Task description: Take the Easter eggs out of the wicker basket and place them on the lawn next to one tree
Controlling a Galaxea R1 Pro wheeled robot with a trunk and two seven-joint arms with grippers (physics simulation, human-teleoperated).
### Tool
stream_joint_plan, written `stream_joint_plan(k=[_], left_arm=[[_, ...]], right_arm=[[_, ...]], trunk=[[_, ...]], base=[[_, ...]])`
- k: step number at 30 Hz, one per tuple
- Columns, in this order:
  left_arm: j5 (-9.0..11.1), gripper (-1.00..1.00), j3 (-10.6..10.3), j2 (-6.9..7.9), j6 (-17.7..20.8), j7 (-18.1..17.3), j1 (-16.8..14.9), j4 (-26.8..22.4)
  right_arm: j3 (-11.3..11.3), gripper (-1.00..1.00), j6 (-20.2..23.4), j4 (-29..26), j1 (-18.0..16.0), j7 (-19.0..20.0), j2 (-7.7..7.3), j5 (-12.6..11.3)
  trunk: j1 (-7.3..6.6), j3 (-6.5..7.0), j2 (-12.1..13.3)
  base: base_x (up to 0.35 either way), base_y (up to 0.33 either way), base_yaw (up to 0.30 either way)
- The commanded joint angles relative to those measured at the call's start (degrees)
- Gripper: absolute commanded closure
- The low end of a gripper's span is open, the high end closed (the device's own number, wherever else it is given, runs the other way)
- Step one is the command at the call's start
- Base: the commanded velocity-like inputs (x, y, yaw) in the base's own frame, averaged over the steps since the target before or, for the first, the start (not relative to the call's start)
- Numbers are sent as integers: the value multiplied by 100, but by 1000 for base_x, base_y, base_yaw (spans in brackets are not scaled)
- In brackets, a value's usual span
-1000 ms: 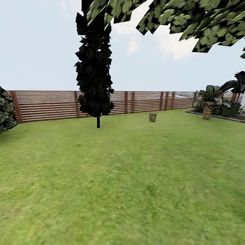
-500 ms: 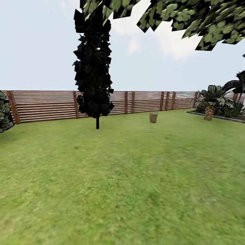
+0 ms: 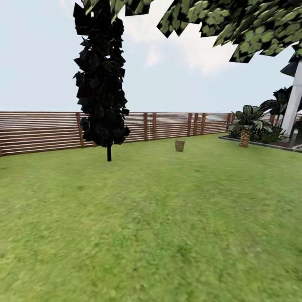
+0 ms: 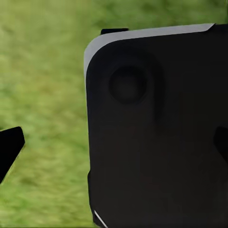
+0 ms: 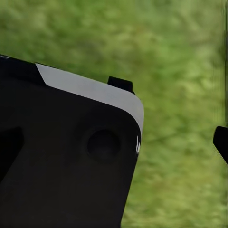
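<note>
Wicker basket [image 3: 180, 145] is the target, and with both claws' states impossible to tell behind dark robot housing over grass, it sits far across the lawn [image 3: 159, 226] near the fence [image 3: 42, 131], so drive forward, bearing slightly right toward it.

A dark narrow conifer [image 3: 100, 84] stands before the brown slatted fence [image 3: 42, 130], which runs along the far side. At the far right, a low palm plant [image 3: 245, 126] sits in a raised bed [image 3: 260, 144] beside a white post [image 3: 293, 100].
</note>
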Motion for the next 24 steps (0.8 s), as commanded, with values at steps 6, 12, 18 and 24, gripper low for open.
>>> stream_joint_plan(k=[6,12,18,24], left_arm=[[-4,-100,-11,-2,-8,5,4,-7],[-4,-100,-11,-3,-8,5,3,-9],[-4,-100,-11,-3,-6,4,4,-4],[-4,-100,-11,-3,0,4,3,-3]], right_arm=[[16,-100,-40,25,-10,1,0,-12],[14,-100,-39,25,-8,1,-6,-14],[14,-100,-37,25,-10,1,-1,-15],[15,-100,-32,25,-7,1,0,-4]], trunk=[[4,-5,-3],[4,-5,-3],[4,-5,-3],[4,-5,-3]], base=[[334,0,-174],[334,0,-40],[334,0,-2],[334,0,0]])
